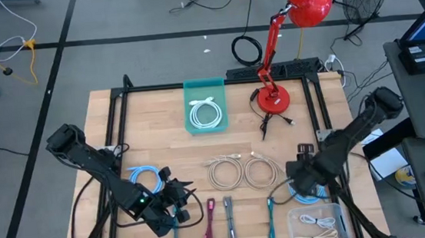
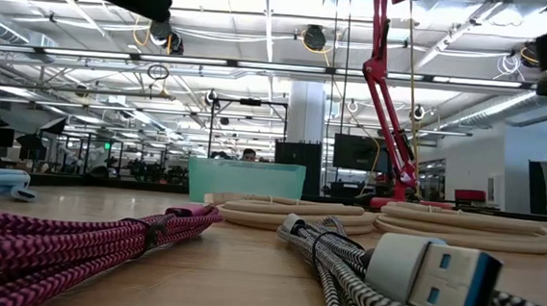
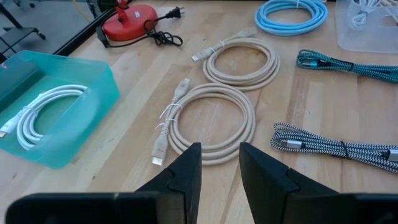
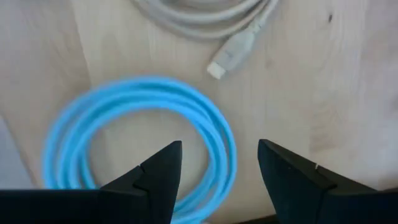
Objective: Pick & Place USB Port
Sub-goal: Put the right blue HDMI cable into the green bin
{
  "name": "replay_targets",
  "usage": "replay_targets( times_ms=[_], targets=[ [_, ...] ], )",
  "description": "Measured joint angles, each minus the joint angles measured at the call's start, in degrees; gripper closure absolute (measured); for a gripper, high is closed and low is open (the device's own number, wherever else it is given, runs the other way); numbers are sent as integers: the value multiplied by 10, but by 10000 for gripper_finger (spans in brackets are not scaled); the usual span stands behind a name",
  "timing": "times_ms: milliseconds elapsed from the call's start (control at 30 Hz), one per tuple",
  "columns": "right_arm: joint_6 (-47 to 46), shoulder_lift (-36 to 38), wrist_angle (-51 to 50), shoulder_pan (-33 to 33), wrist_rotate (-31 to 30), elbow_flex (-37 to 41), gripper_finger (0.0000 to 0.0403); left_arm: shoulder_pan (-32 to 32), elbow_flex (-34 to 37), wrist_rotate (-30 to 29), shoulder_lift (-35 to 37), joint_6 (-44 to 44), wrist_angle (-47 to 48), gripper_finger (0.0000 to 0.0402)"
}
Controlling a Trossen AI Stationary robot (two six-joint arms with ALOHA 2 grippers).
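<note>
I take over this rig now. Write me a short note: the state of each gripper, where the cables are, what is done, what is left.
Left gripper: open, empty, near the front edge by a blue coil.
Right gripper: open, empty, above the other blue coil.
Done: a white cable lies in the teal bin; light cables lie in the clear box.
Left: two beige coils, both blue coils, and the pink, grey and teal bundles on the table.

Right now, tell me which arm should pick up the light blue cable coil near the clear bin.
Right. The right gripper hangs open directly over that blue coil; the left gripper faces the beige coils instead.
</note>
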State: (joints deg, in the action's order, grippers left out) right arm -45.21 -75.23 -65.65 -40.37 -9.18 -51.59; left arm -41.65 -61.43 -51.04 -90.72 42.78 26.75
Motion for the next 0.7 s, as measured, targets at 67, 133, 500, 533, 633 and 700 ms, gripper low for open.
replay_targets(
  times_ms=[67, 133, 500, 533, 633, 700],
  targets=[
    [-12, 1, 6, -21, 4, 21, 200, 1, 0, 0, 0, 0, -1, 289],
    [-32, 1, 16, -36, 5, 44, 200, 1, 0, 0, 0, 0, -3, 289],
    [-37, 1, 81, -35, 31, 110, 206, 4, 0, -2, 0, -3, -9, 289],
    [-37, 1, 89, -35, 29, 116, 206, 4, 0, -2, 0, -3, -9, 289],
    [-33, 1, 120, -35, 30, 139, 207, 5, 0, -2, 0, -3, -9, 289],
    [-42, 1, 135, -35, 30, 152, 207, 5, 0, -2, 0, -3, -9, 289]
  ],
)
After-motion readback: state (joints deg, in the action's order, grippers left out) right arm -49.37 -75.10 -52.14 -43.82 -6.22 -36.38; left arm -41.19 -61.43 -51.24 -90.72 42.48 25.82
